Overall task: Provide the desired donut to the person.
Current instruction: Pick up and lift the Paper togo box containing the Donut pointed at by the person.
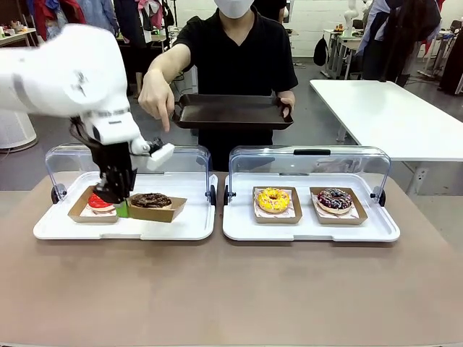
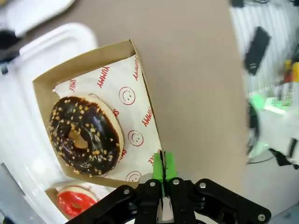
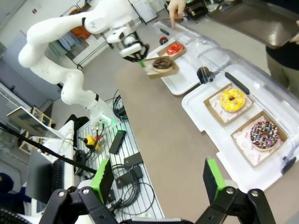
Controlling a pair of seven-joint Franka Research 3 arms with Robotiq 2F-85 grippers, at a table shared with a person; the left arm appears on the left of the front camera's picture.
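A chocolate donut with nut bits (image 1: 150,200) lies on printed paper in a brown cardboard box (image 2: 88,63). My left gripper (image 1: 119,206) is shut on that box's side wall, the green pads (image 2: 162,167) pinching the cardboard edge. The box looks tilted and slightly raised over the left white tray (image 1: 58,230). The person (image 1: 239,50) stands across the table, holding a dark brown tray (image 1: 231,112) in one hand and pointing down with the other hand (image 1: 154,100). My right gripper (image 3: 158,179) hangs open high above the table's right side.
A red-glazed donut (image 1: 99,202) sits in its box beside the held one. The right white tray (image 1: 311,230) carries a yellow donut (image 1: 273,199) and a sprinkled chocolate donut (image 1: 334,199). Both clear lids (image 1: 311,163) stand open behind the trays.
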